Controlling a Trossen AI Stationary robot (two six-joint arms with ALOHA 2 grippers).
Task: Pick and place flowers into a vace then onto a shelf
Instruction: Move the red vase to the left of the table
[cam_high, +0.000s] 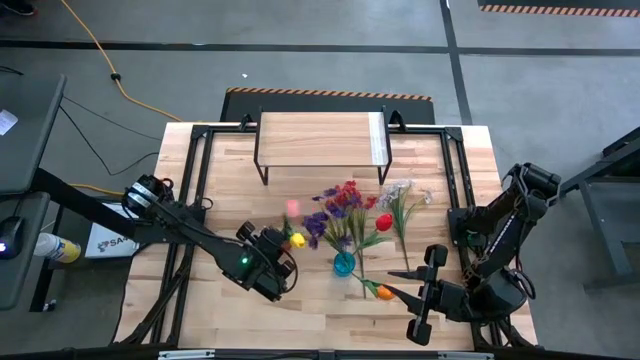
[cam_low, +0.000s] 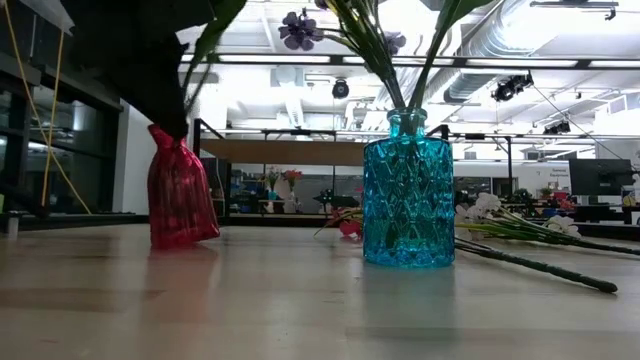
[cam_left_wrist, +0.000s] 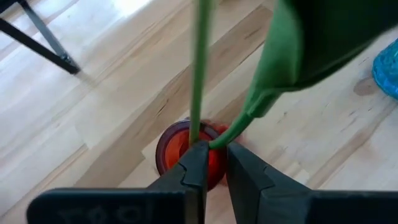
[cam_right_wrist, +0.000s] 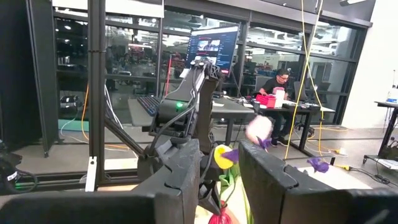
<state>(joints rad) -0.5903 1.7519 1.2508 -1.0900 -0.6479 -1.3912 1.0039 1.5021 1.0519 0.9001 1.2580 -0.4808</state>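
1. we read the step in hand as seating a flower in the red vase (cam_low: 181, 200). that vase stands on the left arm's side of the blue vase (cam_low: 408, 190), well apart from it.
2. the left gripper (cam_left_wrist: 214, 158) hangs right over the red vase's mouth. its fingers are drawn nearly together and pinch a green stem (cam_left_wrist: 199, 74) and the base of its leaf.
3. a yellow tulip (cam_high: 297, 240) and a blurred pink bloom (cam_high: 292, 207) sit just beside that gripper, on the blue vase's left-arm side. we cannot tell which one tops the pinched stem.
4. from table level the red vase looks tilted, so we would lower the stem straight and slowly, with no sideways push. otherwise it may tip away from the blue vase.
5. we would let go only once the stem end is deep inside, then lift straight up so the leaf does not drag the flower out.
6. the right gripper (cam_high: 400, 283) waits on the other side of the blue vase with its fingers apart and nothing between them. an orange tulip (cam_high: 383, 292) lies near its tips.
7. more loose flowers (cam_high: 345, 205) lie between the blue vase and the shelf (cam_high: 320, 140). the shelf top carries nothing yet, so most of the task looks to be ahead.
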